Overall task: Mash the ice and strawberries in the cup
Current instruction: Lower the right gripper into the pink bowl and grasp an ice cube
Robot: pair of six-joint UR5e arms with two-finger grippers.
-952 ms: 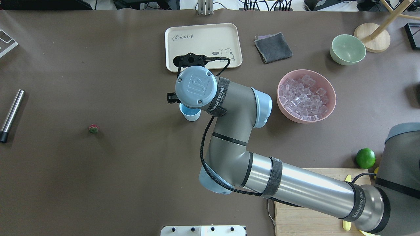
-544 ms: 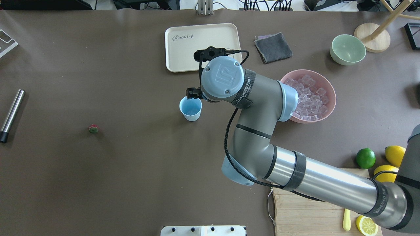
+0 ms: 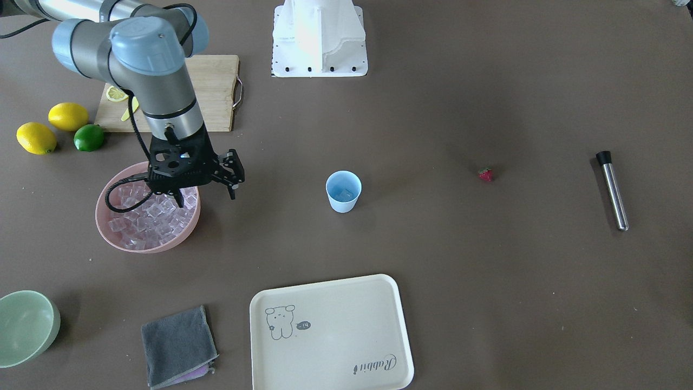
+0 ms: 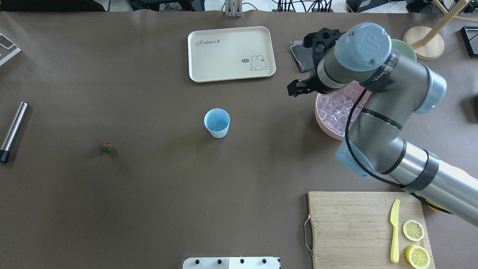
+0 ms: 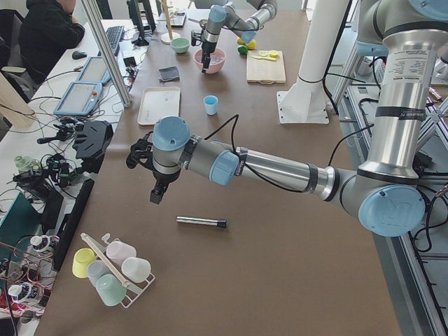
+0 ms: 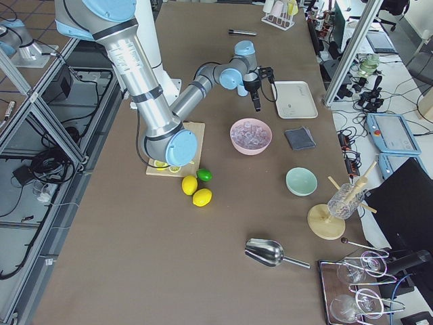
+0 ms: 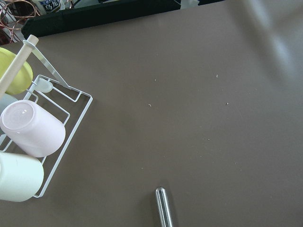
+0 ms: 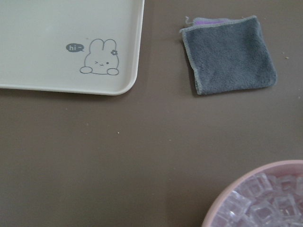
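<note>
Black right hand (image 3: 206, 200) open, empty, over pink bowl (image 3: 142, 248).

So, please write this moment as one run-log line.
right gripper, fingers open, near pink bowl | cup upright | strawberry on table

Hidden, cropped, too small
Overhead, the right arm (image 4: 377, 86) covers much of the pink bowl (image 4: 322, 114) and most of the pale green bowl (image 4: 407, 49); the left pincer (image 5: 155, 194) shows only from the side, its jaws unreadable; the strawberry (image 4: 106, 147) is too tiny for detail; what lies in the cup (image 3: 343, 205) is unclear.
</note>
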